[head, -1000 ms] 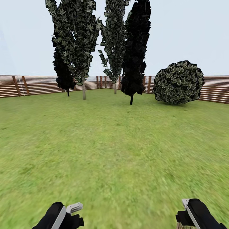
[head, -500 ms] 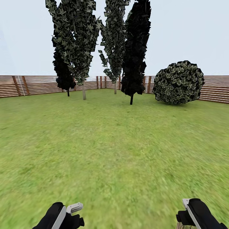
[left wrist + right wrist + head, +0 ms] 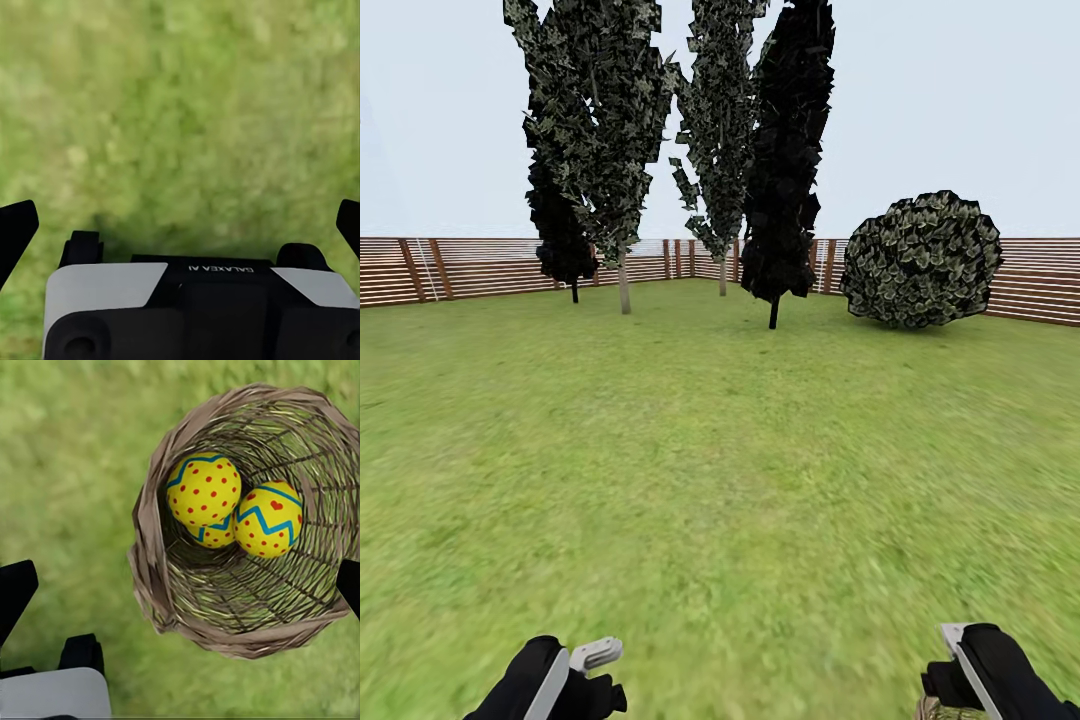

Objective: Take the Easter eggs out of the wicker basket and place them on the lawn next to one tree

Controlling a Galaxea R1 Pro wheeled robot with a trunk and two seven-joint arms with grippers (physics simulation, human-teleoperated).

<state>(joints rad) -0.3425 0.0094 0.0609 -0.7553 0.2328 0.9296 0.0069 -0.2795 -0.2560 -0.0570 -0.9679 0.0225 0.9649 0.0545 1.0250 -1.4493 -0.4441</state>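
Nothing moved yet: all three eggs (image 3: 225,506) sit in the basket (image 3: 161,577) just below the right end effector (image 3: 180,585), its fingers spread wide and empty, while the left end effector (image 3: 180,225) hangs equally open over bare lawn (image 3: 720,470), trees (image 3: 610,150) far ahead.

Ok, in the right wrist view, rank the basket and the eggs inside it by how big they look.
1. The wicker basket, by far the largest.
2. The upper egg and the egg beside it look about alike; I won't rank them.
3. A third egg shows just a sliver beneath those two, so its real size can't be judged.
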